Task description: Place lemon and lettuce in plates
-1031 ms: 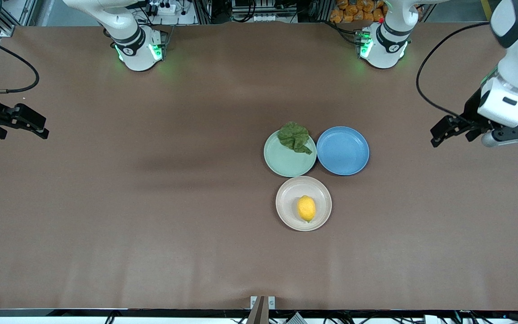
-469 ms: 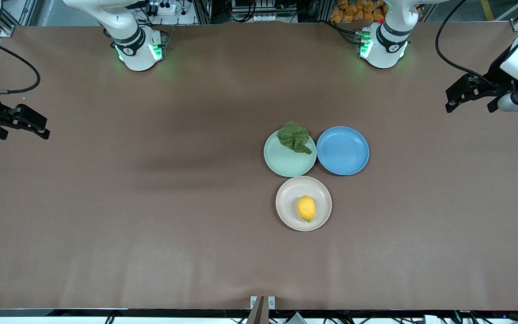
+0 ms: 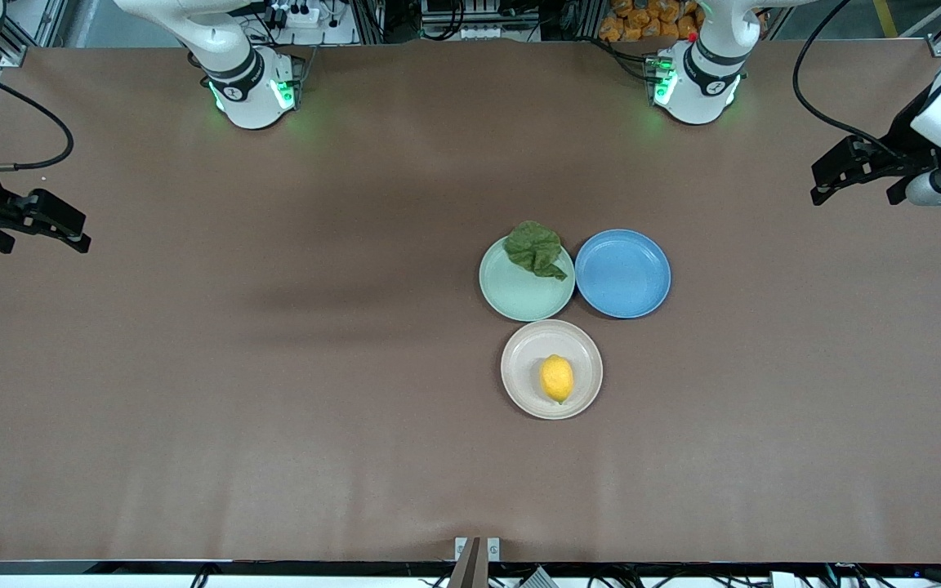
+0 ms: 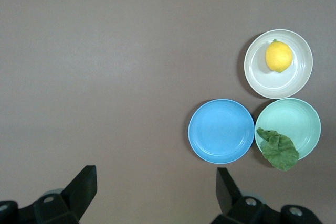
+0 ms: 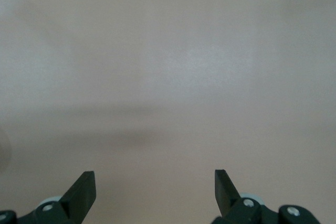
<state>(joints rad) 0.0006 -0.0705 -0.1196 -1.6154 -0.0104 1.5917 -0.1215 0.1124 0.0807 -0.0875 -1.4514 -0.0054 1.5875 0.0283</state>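
With the lemon (image 3: pixel 556 378) sitting in the beige plate (image 3: pixel 519 384) and the lettuce (image 3: pixel 534 248) on the green plate (image 3: pixel 511 298), we are holding both the left gripper (image 3: pixel 856 174) and right gripper (image 3: pixel 40 220) released, well clear of them, over bare bench (image 3: pixel 274 408).

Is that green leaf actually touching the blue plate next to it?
Apart. In the left wrist view, the lettuce lies on the mint plate with a strip of table between it and the blue plate.

A: What's cut off?
B: In each wrist view, the left gripper (image 4: pixel 152 192) and right gripper (image 5: pixel 152 192) show fingertips only, at six o'clock.
A: The arms?
B: Cropped by the front view's edges.
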